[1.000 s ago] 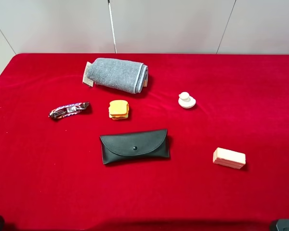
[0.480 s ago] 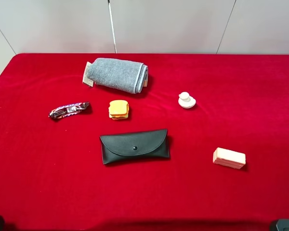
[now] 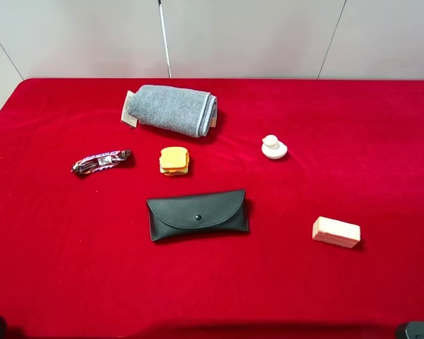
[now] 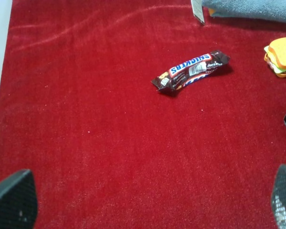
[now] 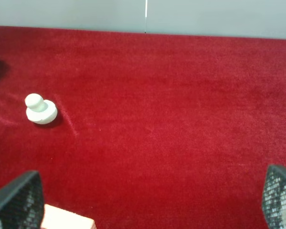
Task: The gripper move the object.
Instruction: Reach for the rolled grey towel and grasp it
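Seen from the high camera, the grey towel (image 3: 171, 109) lies rolled on the red tabletop (image 3: 381, 141). It sits toward 11 o'clock from the tabletop's middle, near the far edge. Its pale stripe is at the 3 o'clock end and a small tan tag (image 3: 129, 111) at the 9 o'clock end.

A small yellow toy sandwich (image 3: 174, 161) sits at 6 o'clock from the towel, near it but apart. A Snickers bar (image 3: 102, 161) lies at 9 o'clock of the sandwich, and a flat black snap pouch (image 3: 198, 214) at 6 o'clock of it. A white knob-shaped piece (image 3: 273, 147) stands at 3 o'clock of the sandwich, well apart. A pink block (image 3: 336, 232) lies at about 3 o'clock of the pouch.

The left hand (image 4: 148, 200) hangs over bare cloth with its two fingers wide apart and empty. The Snickers bar lies ahead of it. The right hand (image 5: 148, 200) is likewise spread wide and holds nothing. Both hands are well apart from the towel. The high view shows only dark shapes (image 3: 417, 329) at the two near corners, probably parts of the arms.
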`<action>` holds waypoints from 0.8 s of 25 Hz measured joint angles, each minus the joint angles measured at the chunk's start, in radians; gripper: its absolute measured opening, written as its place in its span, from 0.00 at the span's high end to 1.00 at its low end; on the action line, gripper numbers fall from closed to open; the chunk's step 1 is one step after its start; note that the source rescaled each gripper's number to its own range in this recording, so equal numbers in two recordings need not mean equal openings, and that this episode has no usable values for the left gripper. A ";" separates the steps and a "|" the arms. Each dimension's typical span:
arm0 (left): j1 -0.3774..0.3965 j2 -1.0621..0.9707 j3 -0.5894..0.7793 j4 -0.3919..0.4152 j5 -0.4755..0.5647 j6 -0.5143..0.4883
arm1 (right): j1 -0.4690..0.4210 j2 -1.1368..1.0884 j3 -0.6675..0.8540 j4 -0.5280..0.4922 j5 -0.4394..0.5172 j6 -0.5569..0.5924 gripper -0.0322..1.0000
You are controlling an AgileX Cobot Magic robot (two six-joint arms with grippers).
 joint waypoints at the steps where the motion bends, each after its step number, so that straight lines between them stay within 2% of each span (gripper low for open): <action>1: 0.000 0.000 0.000 0.000 0.000 0.000 | 0.000 0.000 0.000 0.000 0.000 0.000 0.00; 20: 0.000 0.000 0.000 0.000 0.000 0.000 | 0.000 0.006 0.000 0.007 0.000 0.000 0.00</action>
